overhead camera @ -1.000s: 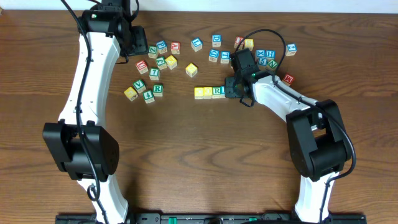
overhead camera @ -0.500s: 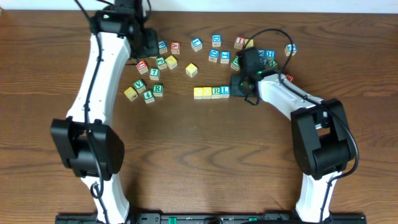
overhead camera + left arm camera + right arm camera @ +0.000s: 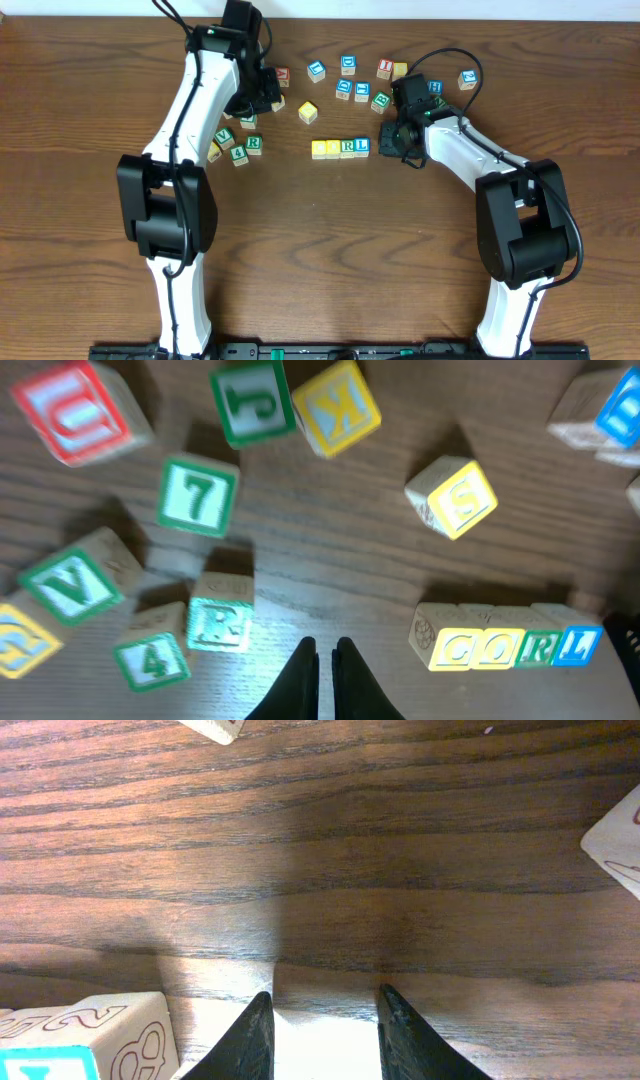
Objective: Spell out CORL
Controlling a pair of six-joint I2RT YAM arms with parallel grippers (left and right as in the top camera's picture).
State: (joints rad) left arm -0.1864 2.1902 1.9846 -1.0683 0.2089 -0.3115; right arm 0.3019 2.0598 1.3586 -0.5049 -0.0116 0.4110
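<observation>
Four cubes stand touching in a row near the table's middle, reading C (image 3: 320, 148), O (image 3: 334, 148), R (image 3: 348, 147), L (image 3: 362, 145). In the left wrist view the same row lies at the lower right: yellow C (image 3: 452, 649), yellow O (image 3: 495, 649), green R (image 3: 538, 649), blue L (image 3: 577, 647). My left gripper (image 3: 325, 650) is shut on nothing, hanging over the loose cubes at the back left (image 3: 262, 98). My right gripper (image 3: 393, 140) stands just right of the L cube, open, with only bare wood between its fingers (image 3: 325, 1005).
Loose cubes lie around: a yellow S (image 3: 308, 112), a green 7 (image 3: 197, 495), a green R (image 3: 220, 625), a 4 (image 3: 150, 660), a red U (image 3: 75, 410), a yellow K (image 3: 337, 407). More cubes cluster at the back right (image 3: 430, 90). A cube (image 3: 100, 1035) sits beside my right fingers.
My right gripper has let go of the L cube at the row's end and backed off to the right. My left arm swung right and its gripper shut.
</observation>
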